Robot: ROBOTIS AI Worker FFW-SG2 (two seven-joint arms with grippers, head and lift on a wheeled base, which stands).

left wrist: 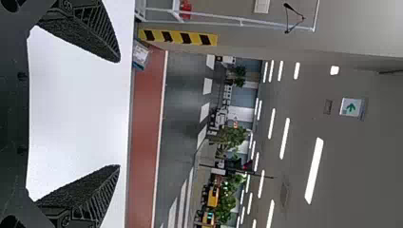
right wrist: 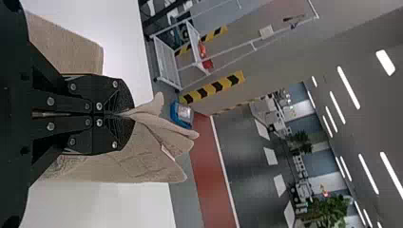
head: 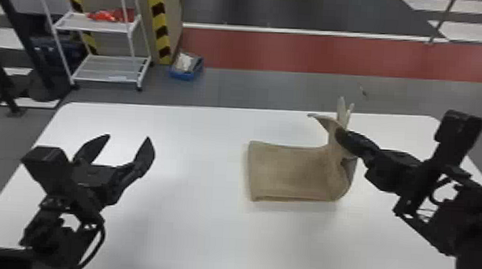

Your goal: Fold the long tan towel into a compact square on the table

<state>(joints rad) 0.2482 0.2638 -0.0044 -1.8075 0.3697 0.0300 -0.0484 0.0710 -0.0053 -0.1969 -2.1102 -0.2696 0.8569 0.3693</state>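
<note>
Tan fabric, part folded, part lifted: towel [head: 289, 172] is on the table [head: 192, 224], its flat part to the left of my right fingers and nearer the robot, its other end pinched up. My right gripper [head: 344, 139] is closed on that raised end [head: 332, 145], fingers pressed together with cloth caught between them. Loose corners [head: 343, 112] stick out past the tips, splayed, not lined up. Just below those fingers, the towel bends in a soft curve and rises from the flat part.

My left gripper [head: 128, 138] is spread wide, nothing between the fingers, over the table well to the left of the towel.

Step in hand, my call: folding the right end over, one of the later folds, since the flat part is already short with a neat edge on the side toward my left fingers. Not a compact square yet.

Next move calls for carrying the raised end left over the flat part, lowering it near the far left edge, then letting go. Keep the pinch until the layer lies down. Risk: splayed corners land crooked or bunch up, or the pull drags the bottom layers. Might need a pat to flatten after.
</note>
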